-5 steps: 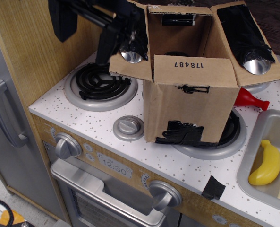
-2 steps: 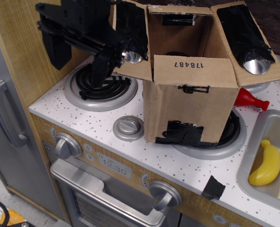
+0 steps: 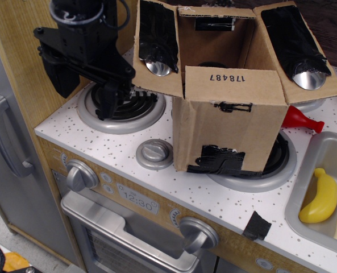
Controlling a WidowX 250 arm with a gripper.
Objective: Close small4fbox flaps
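The box (image 3: 231, 128) stands on the stove's right burner (image 3: 282, 165) with only its printed front flap (image 3: 231, 85) folded in, both taped side flaps and the back one open, while the gripper (image 3: 108, 99), jaw width unclear, hangs empty beside the left flap (image 3: 157, 48).

The gripper (image 3: 108, 94) shows only as a dark mass, so whether its jaws stand apart or together cannot be told, and the arm above them runs off the top edge. Right of the jaws, the small4fbox (image 3: 231, 133) hides most of the burner (image 3: 282, 162) beneath it. Farther right, the red object (image 3: 302, 119) (partly behind the box) is partly hidden, and the banana (image 3: 321, 196) is in full view.
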